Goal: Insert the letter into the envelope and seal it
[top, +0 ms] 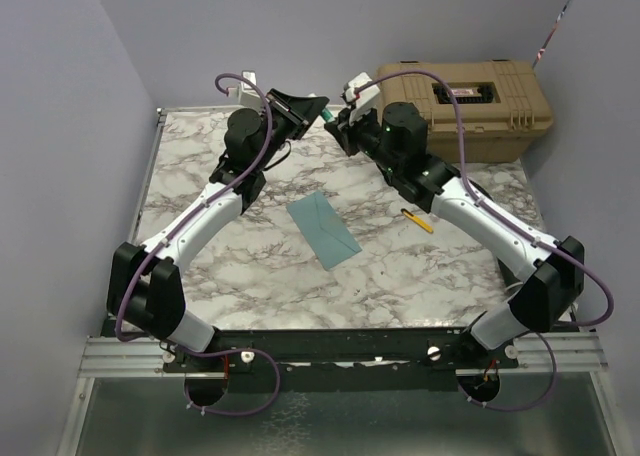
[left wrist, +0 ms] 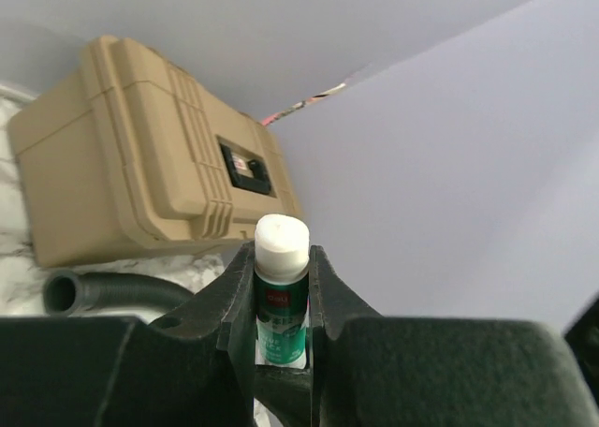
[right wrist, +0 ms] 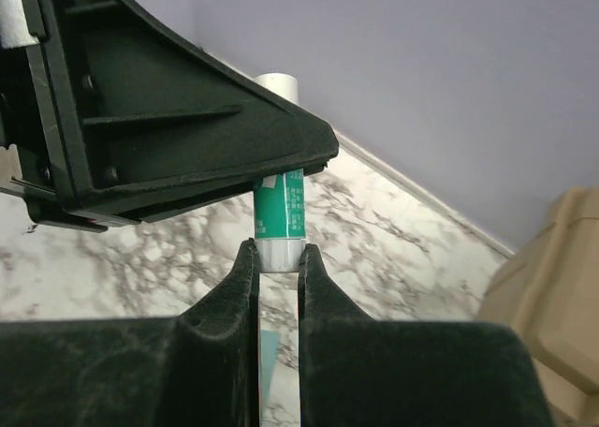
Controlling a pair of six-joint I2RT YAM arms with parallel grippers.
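Lying flat in the middle of the counter, the envelope shows no letter outside it, so insertion is judged done and sealing is left; beyond it, the left fingers pinch a glue stick by its green body while the right fingers pinch its white end.

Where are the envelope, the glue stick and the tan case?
envelope [top: 322, 230]: top external view, middle of its teal face.
glue stick [left wrist: 281, 303]: left wrist view, green label at mid-body.
tan case [left wrist: 122, 155]: left wrist view, its broad flat face.
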